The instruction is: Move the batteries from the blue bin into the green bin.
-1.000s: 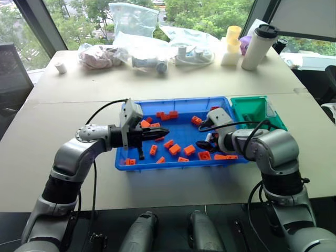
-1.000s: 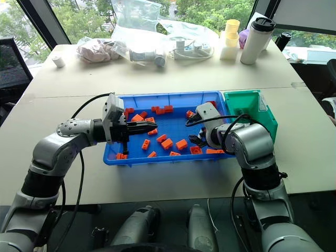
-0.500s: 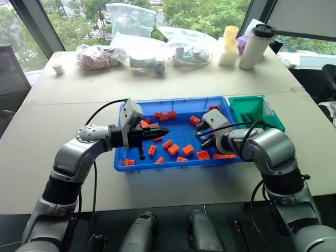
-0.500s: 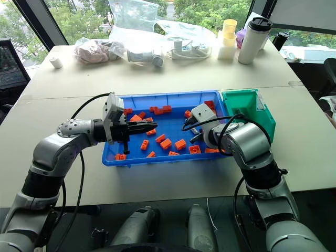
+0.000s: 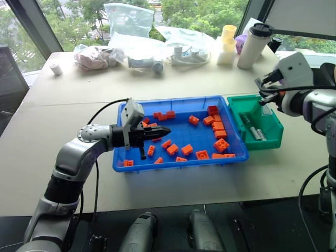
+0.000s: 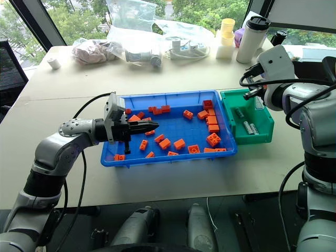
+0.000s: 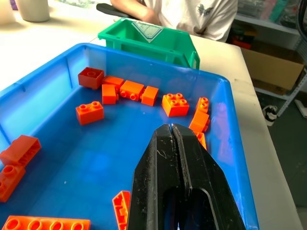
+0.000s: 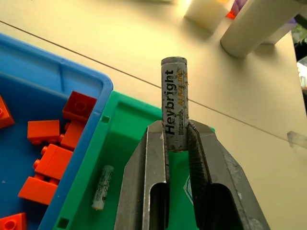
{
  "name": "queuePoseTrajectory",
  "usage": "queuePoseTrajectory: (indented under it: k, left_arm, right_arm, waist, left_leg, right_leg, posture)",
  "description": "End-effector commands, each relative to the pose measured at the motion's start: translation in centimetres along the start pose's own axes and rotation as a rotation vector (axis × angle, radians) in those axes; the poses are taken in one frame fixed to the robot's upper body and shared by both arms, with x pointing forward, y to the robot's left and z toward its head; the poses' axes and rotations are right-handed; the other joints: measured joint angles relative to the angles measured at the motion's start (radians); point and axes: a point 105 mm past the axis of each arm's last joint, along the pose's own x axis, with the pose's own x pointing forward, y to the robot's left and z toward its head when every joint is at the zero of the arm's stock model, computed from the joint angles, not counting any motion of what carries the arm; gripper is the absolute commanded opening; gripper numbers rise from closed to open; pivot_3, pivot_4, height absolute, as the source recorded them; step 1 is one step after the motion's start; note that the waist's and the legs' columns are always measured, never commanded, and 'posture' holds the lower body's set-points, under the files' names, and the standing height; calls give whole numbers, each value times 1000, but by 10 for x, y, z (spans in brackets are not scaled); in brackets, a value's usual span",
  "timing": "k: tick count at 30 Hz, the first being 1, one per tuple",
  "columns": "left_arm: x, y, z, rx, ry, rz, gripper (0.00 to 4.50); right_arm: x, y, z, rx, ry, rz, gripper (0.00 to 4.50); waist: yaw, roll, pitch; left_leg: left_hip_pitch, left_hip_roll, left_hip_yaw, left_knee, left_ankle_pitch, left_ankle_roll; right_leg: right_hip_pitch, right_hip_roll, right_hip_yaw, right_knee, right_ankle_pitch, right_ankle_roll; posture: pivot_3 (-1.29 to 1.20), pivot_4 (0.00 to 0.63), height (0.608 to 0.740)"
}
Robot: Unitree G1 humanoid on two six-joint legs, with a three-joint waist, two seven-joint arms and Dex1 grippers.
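- While the left gripper (image 7: pixel 173 128) hangs over the blue bin (image 5: pixel 178 160), its fingers (image 7: pixel 153 163) are pressed together, orange bricks (image 7: pixel 175 104) lying just beyond their tips.
- The right gripper (image 8: pixel 176 143) pinches one battery (image 8: pixel 174 96), which sticks out past its fingers above the green bin (image 8: pixel 120 158).
- Three batteries (image 5: pixel 252 128) lie inside that bin.

The right gripper (image 8: pixel 176 143) was low inside the blue bin (image 5: pixel 181 160) near the lower middle of the frame, and now it has gone up to the upper right, above the green bin (image 5: pixel 270 137). Its fingers were apart a second ago, and now they pinch a battery (image 8: pixel 174 103) that sticks straight up between them. The orange bricks (image 5: pixel 217 128) it was hiding now show
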Motion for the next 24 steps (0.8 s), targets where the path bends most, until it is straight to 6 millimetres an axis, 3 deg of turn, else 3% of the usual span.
queuePoseTrajectory:
  k: [1, 2, 6, 8, 11, 13, 15, 21, 24]
  left_arm:
    - [0, 2, 11, 35, -27, -20, 0]
    - [0, 3, 12, 37, -26, -22, 0]
    - [0, 4, 13, 37, -26, -28, 0]
    - [-1, 4, 14, 36, -27, -28, 0]
    - [-2, 3, 14, 36, -27, -28, 0]
    - [-5, 4, 15, 34, -24, -19, 0]
    - [-10, 5, 16, 33, -21, -10, 0]
    - [-30, 13, 21, 51, 15, 27, 0]
    - [-35, 15, 24, 52, 16, 35, 0]
  right_arm:
    - [-7, 1, -4, -30, -12, 13, 10]
    - [-5, 2, -8, -34, -3, 12, 10]
    - [2, 7, -25, -16, 34, 20, 1956]
    - [1, 9, -25, -8, 24, 32, 3146]
    - [0, 9, -22, -14, 9, 40, 4474]
    - [-8, 13, -6, -73, -65, 78, 4474]
    - [-18, 28, 5, -145, -130, 183, 4474]
    - [-49, 89, 2, -295, -217, 550, 4474]
    - [-54, 102, -3, -310, -219, 625, 4474]
  waist:
    - [0, 0, 0]
    - [0, 0, 0]
    - [2, 0, 0]
    - [1, 0, 0]
    - [1, 0, 0]
    - [1, 0, 0]
    - [1, 0, 0]
    - [1, 0, 0]
    - [2, 0, 0]
  left_leg:
    - [0, 0, 0, 0, 0, 0]
    - [0, 0, 1, 0, 0, 0]
    - [0, 0, 0, 0, 0, 0]
    - [0, 0, 0, 1, 0, 0]
    - [0, 0, 0, 0, 0, -1]
    - [0, 0, 0, 0, 0, -1]
    - [0, 0, 0, 0, 0, -1]
    - [0, 0, 0, 0, 0, 0]
    - [0, 0, 0, 1, 0, 0]
  right_leg:
    - [0, 0, 0, 0, 0, 0]
    - [0, 0, 0, 0, 0, 0]
    - [0, 0, 0, 0, 0, 0]
    - [0, 0, 0, 0, 0, 0]
    - [0, 0, 0, 0, 0, 0]
    - [0, 0, 0, 0, 0, 0]
    - [0, 1, 0, 0, 0, 0]
    - [0, 1, 0, -1, 0, 0]
    - [1, 1, 0, 0, 0, 0]
  posture:
    - [0, 150, 740]
    - [0, 150, 740]
    - [0, 150, 740]
    - [0, 150, 740]
    - [0, 150, 740]
    - [0, 150, 740]
    - [0, 150, 740]
    - [0, 150, 740]
    - [0, 150, 740]
